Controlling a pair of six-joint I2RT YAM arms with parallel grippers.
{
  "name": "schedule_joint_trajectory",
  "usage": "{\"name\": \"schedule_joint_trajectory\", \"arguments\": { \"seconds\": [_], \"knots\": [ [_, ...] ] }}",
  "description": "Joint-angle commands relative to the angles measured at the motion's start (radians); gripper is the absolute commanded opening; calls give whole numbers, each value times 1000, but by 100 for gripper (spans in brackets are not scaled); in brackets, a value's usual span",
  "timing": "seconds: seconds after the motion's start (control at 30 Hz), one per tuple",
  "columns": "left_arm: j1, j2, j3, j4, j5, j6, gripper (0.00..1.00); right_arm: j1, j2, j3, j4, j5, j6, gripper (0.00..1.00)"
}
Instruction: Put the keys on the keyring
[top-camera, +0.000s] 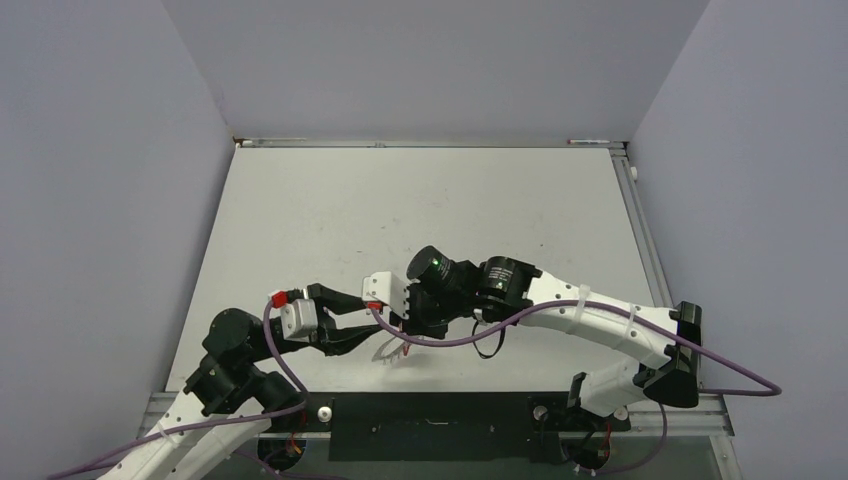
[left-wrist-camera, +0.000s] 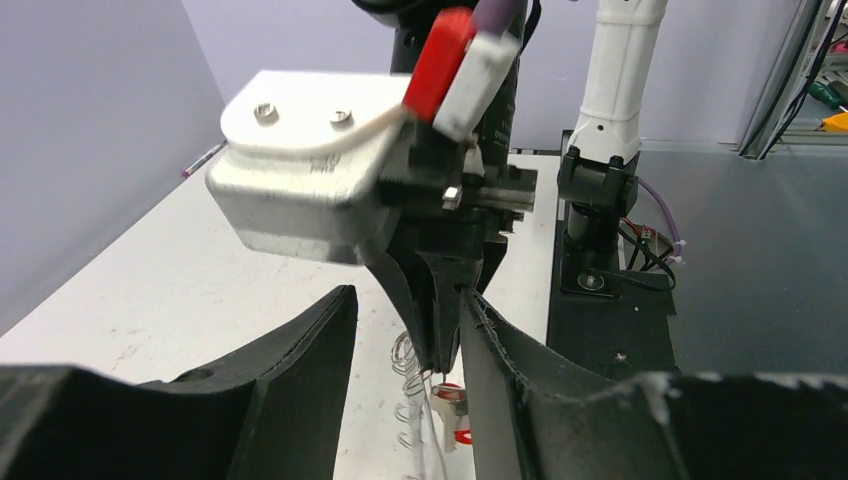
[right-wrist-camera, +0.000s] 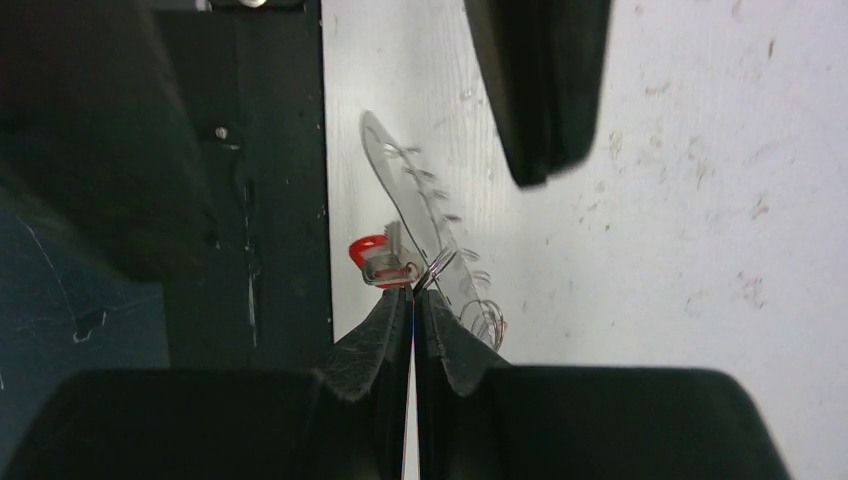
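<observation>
**A:** What filled most of the view from above?

**B:** The pale table (top-camera: 420, 200). The two arms met over it, near its front edge. The right arm (top-camera: 600, 320) reached in from the right side and the left arm (top-camera: 235, 350) from the left side.

**A:** And how did the grippers stand?

**B:** The right gripper (right-wrist-camera: 412, 300) was pinched tight, with its two black tips pressed together on the rim of the keyring (right-wrist-camera: 400, 185). The left gripper (left-wrist-camera: 408, 300) was spread apart and grasped nothing. Its fingers (left-wrist-camera: 300, 370) stood on either side of the right gripper's tips.

**A:** Where exactly was the keyring?

**B:** It reached out from the right gripper's tips and the wrist camera saw it almost edge-on. It was tilted above the table, close to the dark strip (right-wrist-camera: 285, 150) at the front edge. Small wire loops stood along its rim. I could not tell if its far end touched the table.

**A:** And the key?

**B:** The key (right-wrist-camera: 368, 248), with its red head, was just beside the right gripper's tips, against the keyring at the pinched place. I could not tell if it was threaded on.
</observation>
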Motion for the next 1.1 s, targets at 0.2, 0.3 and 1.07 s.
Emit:
{"name": "schedule_joint_trajectory", "arguments": {
  "seconds": [0.2,0.3,1.07],
  "knots": [
    [8,12,21,11,7,12,38,-23,-46,73,-130,27,51,5],
    [7,34,13,31,66,-3,36,-22,-68,54,-105,-19,33,5],
    [-13,156,-6,111,227,-92,21,-25,-129,37,-14,-183,-66,5]
  ]
}}
